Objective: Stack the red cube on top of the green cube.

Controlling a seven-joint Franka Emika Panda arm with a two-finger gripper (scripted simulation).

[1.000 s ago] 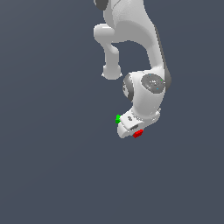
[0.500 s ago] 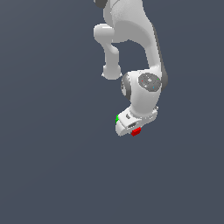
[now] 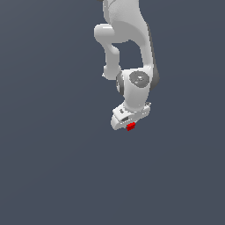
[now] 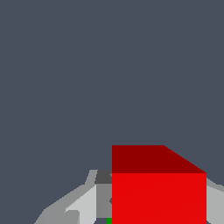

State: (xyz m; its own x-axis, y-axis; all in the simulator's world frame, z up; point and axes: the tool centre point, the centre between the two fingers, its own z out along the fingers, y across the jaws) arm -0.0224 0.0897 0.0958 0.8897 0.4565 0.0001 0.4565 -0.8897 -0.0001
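The red cube (image 4: 158, 197) is seen filling the foreground of the wrist view, clasped between the pale fingers (image 4: 83, 205) of the gripper (image 4: 148, 205), which are closed against its sides. A thin sliver of the green cube (image 4: 109, 221) is glimpsed at the red cube's lower corner, just beneath and a little to one side; whether the two touch cannot be told.

In the exterior view, the red cube (image 3: 130, 127) is shown protruding below the gripper (image 3: 129, 121) at the end of the white arm (image 3: 127, 39), over a bare grey floor (image 3: 48, 167). The green cube is hidden there behind the hand.

The placing step is judged to be in hand. For it to be done well, the red cube should be centred squarely over the green one, faces aligned, before it is lowered gently until contact is made. The fingers should be opened only once the cube is resting flat, and the hand should then be withdrawn straight upward, so that the stack is not nudged sideways.
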